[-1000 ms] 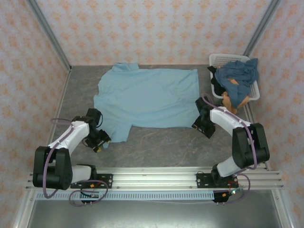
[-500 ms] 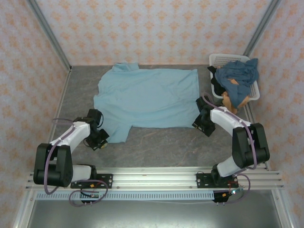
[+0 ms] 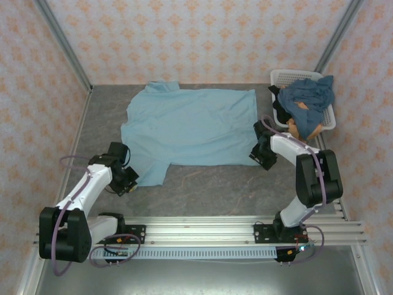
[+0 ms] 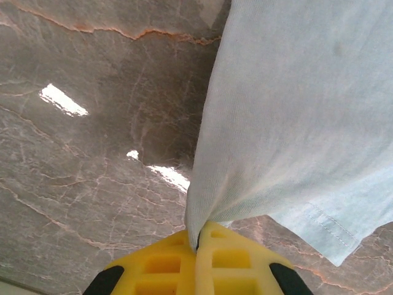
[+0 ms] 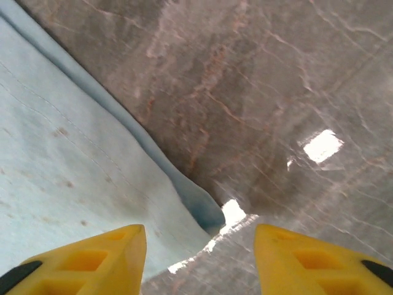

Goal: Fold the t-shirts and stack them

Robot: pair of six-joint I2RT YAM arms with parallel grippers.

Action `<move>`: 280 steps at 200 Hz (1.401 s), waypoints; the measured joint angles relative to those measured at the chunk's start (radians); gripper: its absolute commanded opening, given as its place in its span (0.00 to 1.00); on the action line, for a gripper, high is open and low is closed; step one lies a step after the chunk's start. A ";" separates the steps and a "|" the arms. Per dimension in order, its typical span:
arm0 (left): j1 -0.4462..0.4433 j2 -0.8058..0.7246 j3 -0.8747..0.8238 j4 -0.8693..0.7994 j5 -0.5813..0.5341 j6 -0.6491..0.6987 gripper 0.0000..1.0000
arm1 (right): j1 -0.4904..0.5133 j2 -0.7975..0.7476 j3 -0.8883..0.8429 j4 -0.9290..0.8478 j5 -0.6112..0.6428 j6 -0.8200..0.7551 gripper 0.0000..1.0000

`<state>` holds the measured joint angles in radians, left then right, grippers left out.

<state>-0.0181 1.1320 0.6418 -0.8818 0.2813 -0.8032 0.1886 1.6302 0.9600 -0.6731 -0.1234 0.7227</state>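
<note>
Table (image 3: 209, 178): grey-brown marbled top, glossy, with bright glare patches in both wrist views. Walls (image 3: 184, 37) on three sides, pink paper with an orange motif. Aluminium rail (image 3: 209, 230) runs along the near edge and carries the arm bases.

Light sky-blue t-shirt (image 3: 190, 126) lies spread flat from mid-table toward the far edge, one sleeve reaching toward the near-left corner. White basket (image 3: 288, 77) sits at the far-right corner. A slate-blue t-shirt (image 3: 310, 92) is heaped in it and spills over the rim.

Left gripper (image 4: 199, 236): yellow fingers pressed together, pinching the sleeve's edge, the cloth drawn up into a fold.

Right gripper (image 5: 199, 236): fingers spread, straddling the shirt's near-right corner. Contact with the cloth is unclear.

Hard to read: the orange-tan t-shirt (image 3: 301, 130) is mostly buried, a bit hanging over the basket's near rim. Dark shape (image 3: 277, 109) on the basket's left side, unidentifiable. From above, the wrist bodies cover both sets of fingers.
</note>
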 measured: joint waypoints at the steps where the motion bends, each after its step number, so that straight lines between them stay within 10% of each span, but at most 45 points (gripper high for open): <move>1: 0.000 0.000 0.000 -0.001 0.000 -0.001 0.00 | 0.000 0.001 0.000 0.001 0.000 0.002 0.45; 35: 0.000 -0.010 0.021 -0.015 0.003 -0.023 0.00 | -0.003 0.047 0.002 0.023 0.001 0.021 0.33; 65: 0.000 -0.063 0.026 -0.049 0.003 -0.066 0.00 | -0.009 0.047 0.004 0.004 0.009 0.027 0.00; 177: -0.028 -0.552 -0.091 -0.240 0.064 -0.330 0.00 | -0.008 -0.282 -0.165 -0.237 0.026 0.070 0.00; 280: -0.028 -0.074 0.383 0.019 0.025 -0.183 0.00 | -0.008 -0.251 -0.029 -0.307 0.026 0.116 0.00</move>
<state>-0.0463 1.0584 1.0248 -0.8627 0.3065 -0.9863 0.1802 1.3788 0.9310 -0.9806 -0.0975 0.8391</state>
